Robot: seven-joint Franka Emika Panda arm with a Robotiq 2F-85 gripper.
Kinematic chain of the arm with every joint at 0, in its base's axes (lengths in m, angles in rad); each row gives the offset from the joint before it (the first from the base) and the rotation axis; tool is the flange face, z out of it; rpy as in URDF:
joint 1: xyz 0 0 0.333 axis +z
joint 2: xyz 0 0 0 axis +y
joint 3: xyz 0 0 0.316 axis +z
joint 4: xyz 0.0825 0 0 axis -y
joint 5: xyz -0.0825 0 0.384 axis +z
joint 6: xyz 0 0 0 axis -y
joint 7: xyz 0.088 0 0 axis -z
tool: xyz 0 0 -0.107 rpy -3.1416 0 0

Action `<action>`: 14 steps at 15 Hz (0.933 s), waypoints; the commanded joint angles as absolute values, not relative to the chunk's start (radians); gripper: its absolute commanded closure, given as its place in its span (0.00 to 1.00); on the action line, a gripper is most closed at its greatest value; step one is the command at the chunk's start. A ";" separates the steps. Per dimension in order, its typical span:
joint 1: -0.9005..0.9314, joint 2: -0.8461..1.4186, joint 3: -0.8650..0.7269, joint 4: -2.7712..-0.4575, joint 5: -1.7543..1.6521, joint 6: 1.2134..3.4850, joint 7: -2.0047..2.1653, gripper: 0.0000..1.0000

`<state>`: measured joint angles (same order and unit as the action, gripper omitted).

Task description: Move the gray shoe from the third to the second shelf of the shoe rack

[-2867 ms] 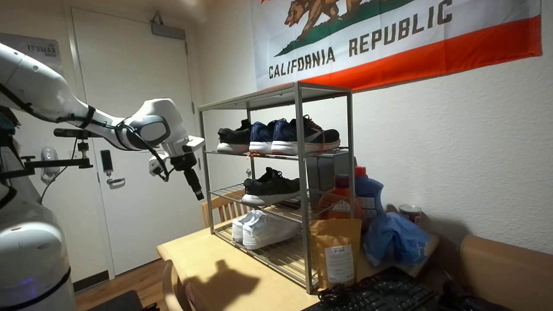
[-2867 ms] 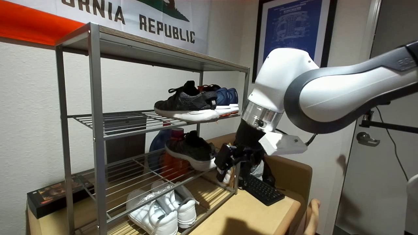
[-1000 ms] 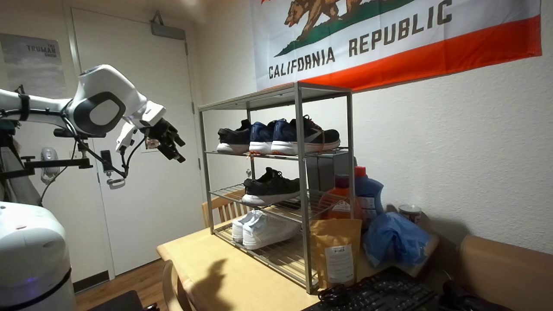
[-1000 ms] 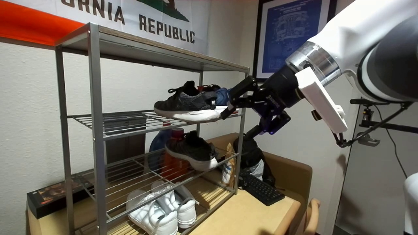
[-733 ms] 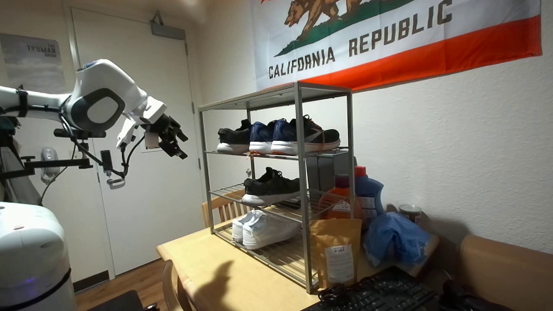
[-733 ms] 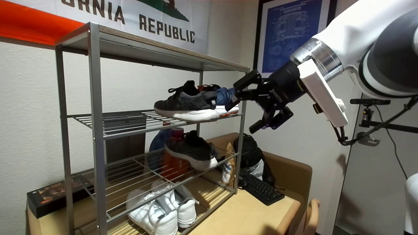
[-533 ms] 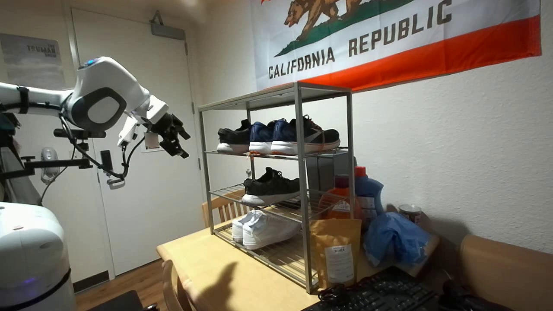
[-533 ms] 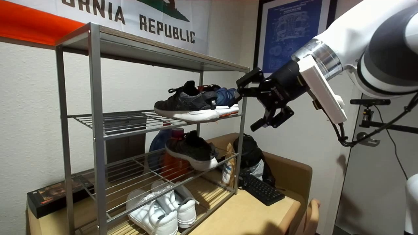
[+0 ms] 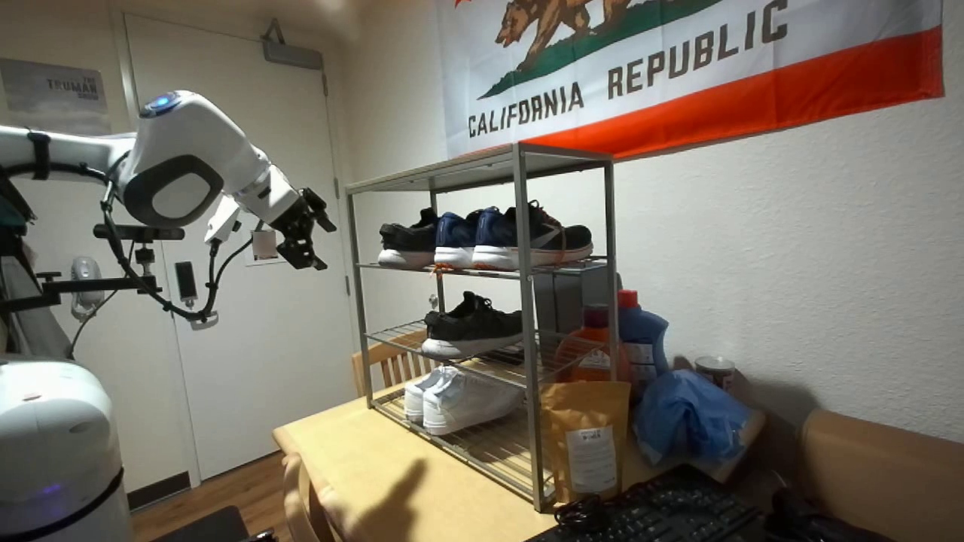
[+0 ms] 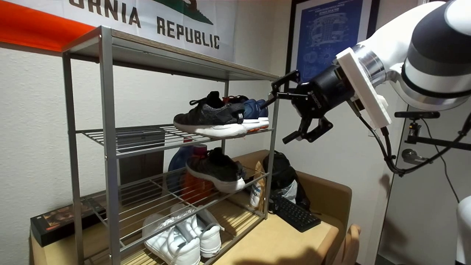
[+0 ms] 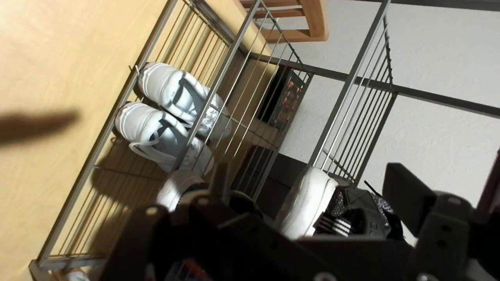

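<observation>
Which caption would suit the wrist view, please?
Open gripper facing the rack: dark gray shoe on upper shelf, white shoes on bottom shelf.

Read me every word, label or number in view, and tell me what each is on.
"CALIFORNIA REPUBLIC": flag.
"THE TRUMAN SHOW": gray poster, smaller words faint.
"ROBOTIQ", seemingly: gripper, blurred.
Too small or blurred to read: print on the blue framed poster, pouch label, orange bottle, blue bottle and keyboard.
</observation>
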<state>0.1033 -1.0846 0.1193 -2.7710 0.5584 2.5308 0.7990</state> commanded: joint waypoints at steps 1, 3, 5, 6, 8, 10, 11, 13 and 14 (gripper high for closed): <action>0.071 -1.095 0.111 -2.753 0.627 2.521 0.892 0.00; 0.081 -1.093 0.115 -2.763 0.614 2.527 0.846 0.00; 0.080 -1.093 0.115 -2.763 0.617 2.527 0.843 0.00; 0.080 -1.093 0.116 -2.764 0.617 2.527 0.843 0.00; 0.061 -1.074 0.130 -2.751 0.607 2.532 0.857 0.00; 0.023 -1.028 0.139 -2.704 0.609 2.551 0.898 0.00; 0.011 -1.000 0.121 -2.669 0.619 2.537 0.922 0.00; -0.030 -0.948 0.095 -2.601 0.607 2.494 0.975 0.00; -0.048 -0.917 0.082 -2.560 0.599 2.473 0.997 0.00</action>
